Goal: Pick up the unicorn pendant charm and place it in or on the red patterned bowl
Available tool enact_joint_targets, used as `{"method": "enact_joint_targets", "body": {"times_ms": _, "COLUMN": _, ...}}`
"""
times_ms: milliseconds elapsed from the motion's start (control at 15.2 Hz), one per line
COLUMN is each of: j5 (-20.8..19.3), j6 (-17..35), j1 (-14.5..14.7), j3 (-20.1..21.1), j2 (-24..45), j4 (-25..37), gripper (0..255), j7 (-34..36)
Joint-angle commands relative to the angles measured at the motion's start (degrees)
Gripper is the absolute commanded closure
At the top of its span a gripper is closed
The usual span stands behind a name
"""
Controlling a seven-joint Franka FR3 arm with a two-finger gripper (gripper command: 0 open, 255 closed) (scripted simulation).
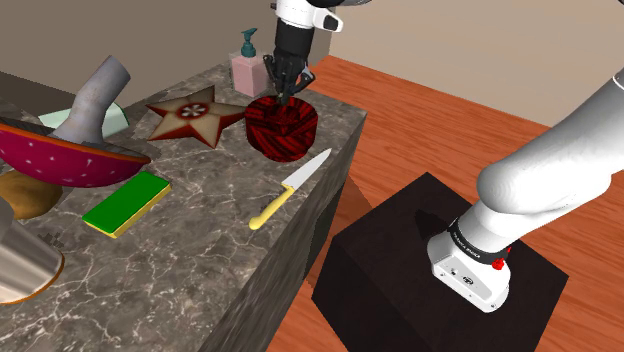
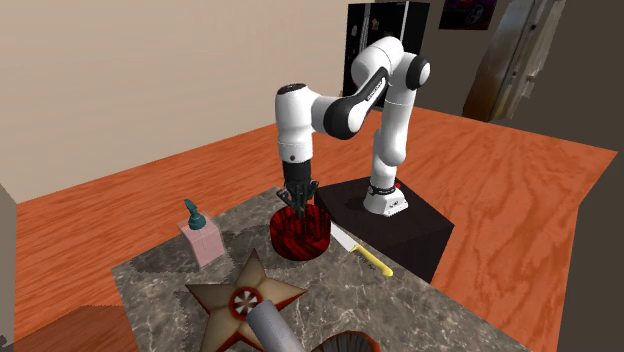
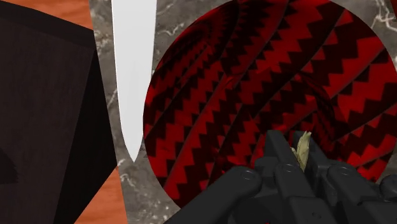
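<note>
Shoulder view: the jaws hang just above the red patterned bowl (image 1: 281,127) near the edge of the marble counter (image 1: 200,270), with a yellow-handled knife (image 1: 290,188) close by. Second exterior view: the jaws point straight down over the bowl's mouth; a pink soap dispenser (image 2: 205,240) stands apart. Wrist view: the jaws are narrow, pinching the pale unicorn pendant charm (image 3: 303,150) above the bowl's zigzag inside.

Marble counter (image 1: 200,270): red zigzag bowl (image 1: 283,140), yellow-handled knife (image 1: 291,187), star dish (image 1: 188,115), pink soap bottle (image 1: 247,72), green block (image 1: 127,203).
</note>
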Motion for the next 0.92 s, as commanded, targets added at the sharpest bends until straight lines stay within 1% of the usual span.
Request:
{"method": "enact_joint_targets", "body": {"times_ms": 0, "j5": -0.41, "j6": 1.64, "j1": 0.04, "j3": 0.16, "j2": 0.66, "j4": -1.15, "gripper": 255, "j7": 0.09}}
{"method": "enact_joint_targets", "body": {"times_ms": 132, "j5": -0.77, "j6": 3.09, "j1": 0.11, "j3": 0.31, "j2": 1.23, "j4": -2.18, "gripper": 255, "j7": 0.23}}
{"method": "enact_joint_targets", "body": {"times_ms": 594, "j5": -0.77, "j6": 3.08, "j1": 0.11, "j3": 0.30, "j2": 1.22, "j4": -2.18, "gripper": 255, "j7": 0.23}}
{"method": "enact_joint_targets", "body": {"times_ms": 660, "j5": -0.77, "j6": 3.08, "j1": 0.11, "j3": 0.30, "j2": 1.22, "j4": -2.18, "gripper": 0, "j7": 0.23}}
{"method": "enact_joint_targets", "body": {"times_ms": 858, "j5": -0.77, "j6": 3.08, "j1": 0.11, "j3": 0.30, "j2": 1.22, "j4": -2.18, "gripper": 0, "j7": 0.23}}
